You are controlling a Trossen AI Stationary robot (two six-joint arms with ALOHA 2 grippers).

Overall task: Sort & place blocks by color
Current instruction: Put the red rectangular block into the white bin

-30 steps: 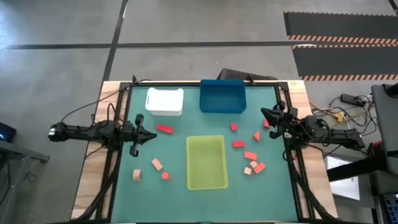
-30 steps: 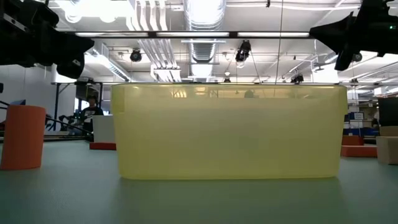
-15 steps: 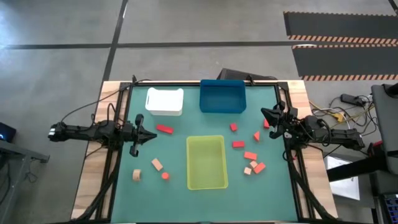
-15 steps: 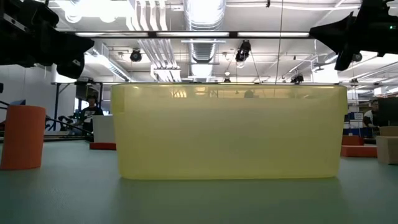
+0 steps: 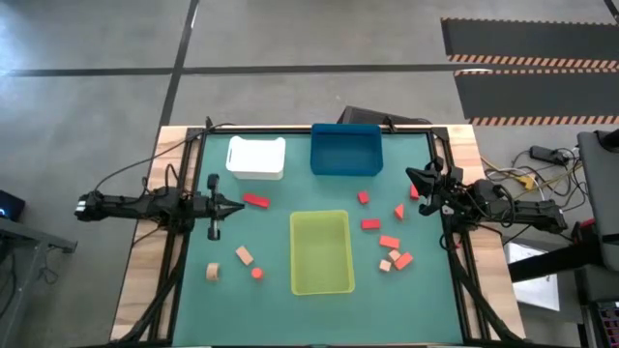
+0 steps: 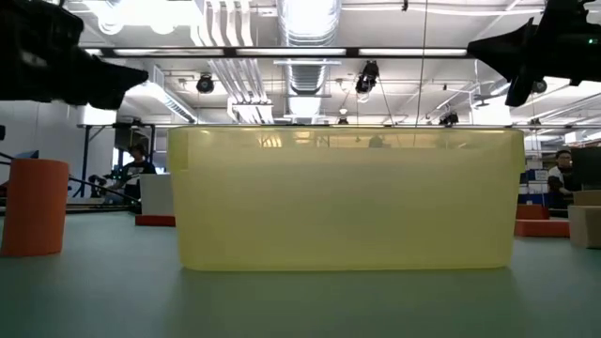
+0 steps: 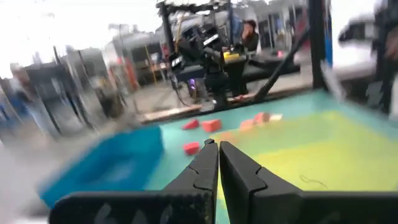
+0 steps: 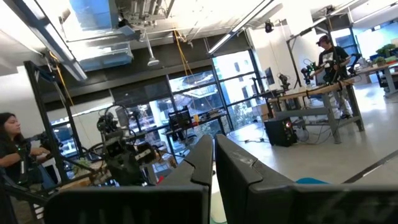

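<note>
- We are seeing the yellow-green bin (image 5: pixel 321 252) sitting low in the frame's centre, with the blue bin (image 5: pixel 345 151) and white bin (image 5: pixel 256 158) lying above it.
- We are finding the left gripper (image 5: pixel 235 205) hovering at centre left with fingers pressed together, empty, beside a red bar (image 5: pixel 256 201).
- We are finding the right gripper (image 5: pixel 413 180) waiting at the right edge, fingers closed, empty.
- We are seeing most blocks (image 5: pixel 389 242) lying right of the yellow-green bin, and others lying at lower left.

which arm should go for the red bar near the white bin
Left, probably. The left gripper, fingers shut and empty, sits just beside the red bar. The right gripper waits at the table's far right edge, beyond the blue bin.
</note>
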